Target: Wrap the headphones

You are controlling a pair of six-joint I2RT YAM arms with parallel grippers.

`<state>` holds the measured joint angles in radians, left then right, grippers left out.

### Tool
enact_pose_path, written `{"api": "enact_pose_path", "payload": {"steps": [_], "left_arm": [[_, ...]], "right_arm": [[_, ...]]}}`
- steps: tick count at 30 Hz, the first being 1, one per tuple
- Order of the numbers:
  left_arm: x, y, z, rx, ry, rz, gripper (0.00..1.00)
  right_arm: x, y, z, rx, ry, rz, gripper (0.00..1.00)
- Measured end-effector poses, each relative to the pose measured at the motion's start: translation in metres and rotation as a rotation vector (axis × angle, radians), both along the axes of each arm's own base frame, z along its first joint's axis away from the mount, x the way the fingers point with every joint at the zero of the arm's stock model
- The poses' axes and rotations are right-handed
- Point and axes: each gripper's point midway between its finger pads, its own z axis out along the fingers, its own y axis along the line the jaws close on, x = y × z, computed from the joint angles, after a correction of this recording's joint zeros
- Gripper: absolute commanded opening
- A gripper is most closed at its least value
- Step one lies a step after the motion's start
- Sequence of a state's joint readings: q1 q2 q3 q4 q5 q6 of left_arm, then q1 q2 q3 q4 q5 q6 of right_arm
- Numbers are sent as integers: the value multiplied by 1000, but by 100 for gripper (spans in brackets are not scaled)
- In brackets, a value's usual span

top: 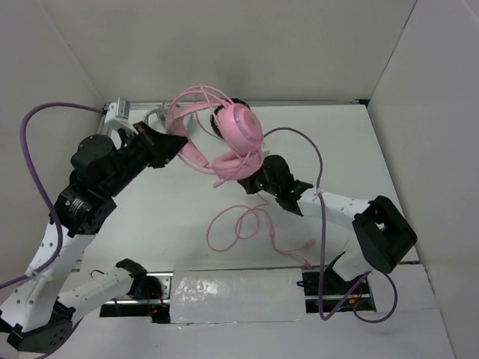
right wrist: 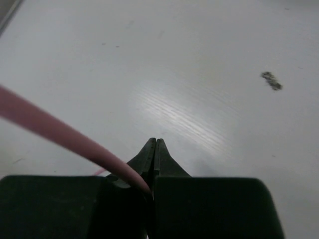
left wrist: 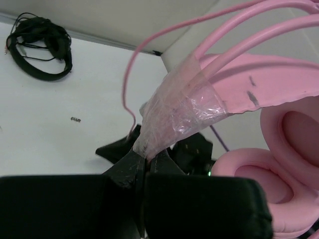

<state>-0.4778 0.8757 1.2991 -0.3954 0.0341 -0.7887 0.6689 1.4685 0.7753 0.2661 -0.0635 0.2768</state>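
The headphones (top: 238,126), glossy pink with round padded earcups and thin hoop wires, hang above the white bench (top: 352,149) in the upper middle of the top view, between the two arms. The left hand (left wrist: 145,160) is clamped on crinkled clear film (left wrist: 184,107) wrapped round the headband's flat end, while the right hand (right wrist: 154,149) has its black pointed tips pressed together, pinching the smooth round cable (right wrist: 60,132) at their base. More cable lies in loose loops on the bench below, and black headphones (left wrist: 42,47) rest at the upper left of the left wrist view.
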Motion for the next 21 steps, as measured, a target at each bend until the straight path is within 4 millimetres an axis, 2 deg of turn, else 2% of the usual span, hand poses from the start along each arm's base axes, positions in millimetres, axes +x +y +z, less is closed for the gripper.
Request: {"api": "enact_pose_path", "payload": {"steps": [1, 3, 6, 8, 11, 14, 21], "left_arm": [[12, 2, -1, -21, 32, 53, 0], [22, 5, -5, -37, 60, 97, 0], [39, 15, -18, -43, 116, 206, 0], [51, 26, -29, -27, 157, 296, 0], [71, 41, -36, 21, 198, 428, 0], [88, 56, -42, 59, 216, 525, 0], [115, 99, -57, 113, 276, 689, 0]], "right_arm": [[-6, 11, 6, 23, -13, 33, 0], [-17, 28, 12, 58, -23, 85, 0], [-31, 45, 18, 94, -34, 134, 0], [-45, 52, 14, 103, -27, 157, 0], [-73, 53, -2, 83, -6, 165, 0], [-92, 48, -11, 60, 3, 132, 0], [-118, 32, -1, 50, -35, 27, 0]]}}
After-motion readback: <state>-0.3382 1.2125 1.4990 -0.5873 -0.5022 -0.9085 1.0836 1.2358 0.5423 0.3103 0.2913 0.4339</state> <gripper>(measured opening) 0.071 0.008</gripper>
